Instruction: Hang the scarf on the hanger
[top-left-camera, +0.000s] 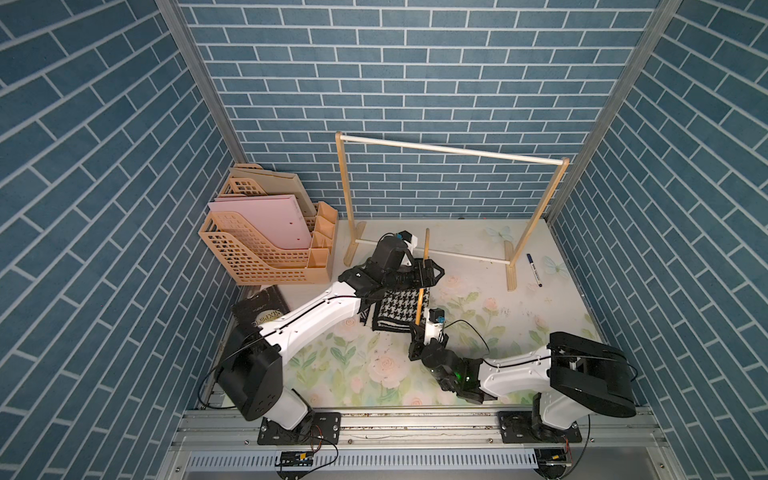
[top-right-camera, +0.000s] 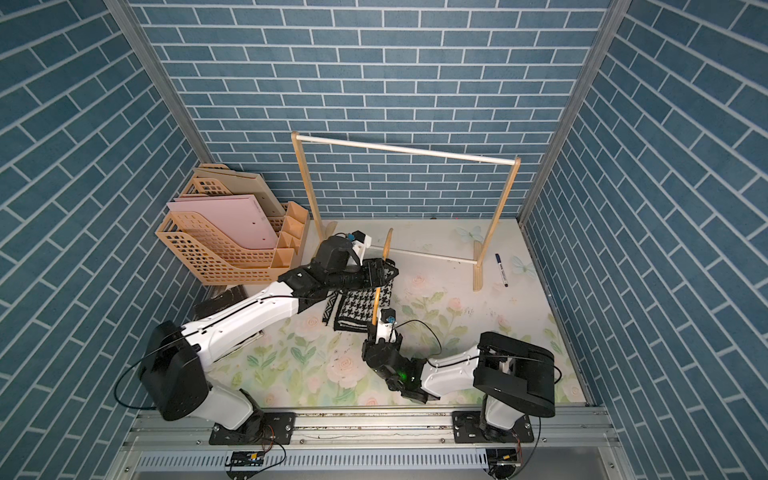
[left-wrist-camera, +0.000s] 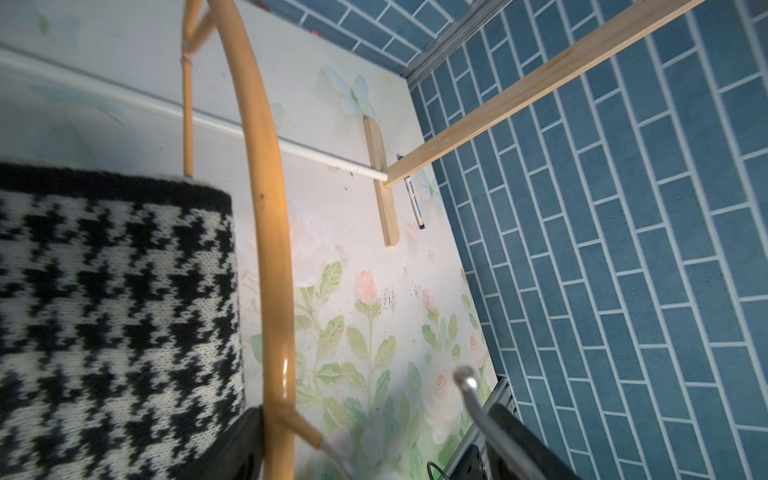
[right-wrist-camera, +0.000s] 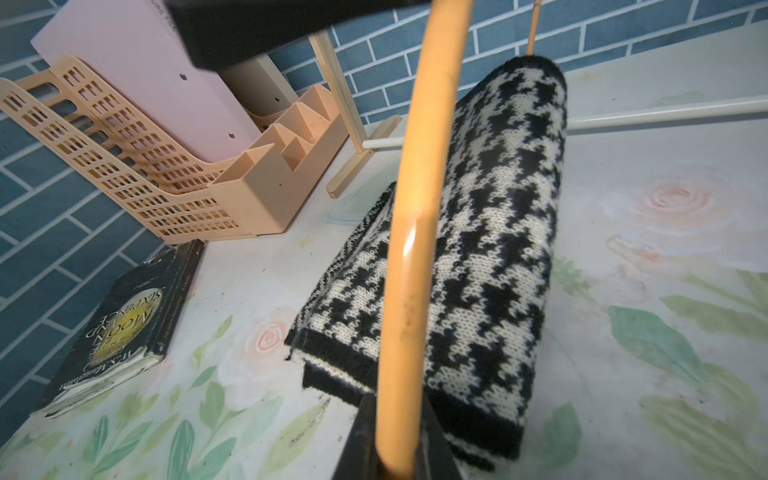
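Your right tool (right-wrist-camera: 398, 455) pinches one end of the hanger (right-wrist-camera: 415, 208), your left tool (left-wrist-camera: 374, 413) stands spread about its neck, and the scarf (right-wrist-camera: 498, 216) drapes over its lower bar, tail resting mid-surface (right-wrist-camera: 665, 299).

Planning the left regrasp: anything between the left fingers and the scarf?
Partly. The curved arm of the hanger runs inside the open left gripper, beside the scarf-side finger. The scarf hangs just outside that finger, over the lower bar. The right gripper holds the hanger's end.
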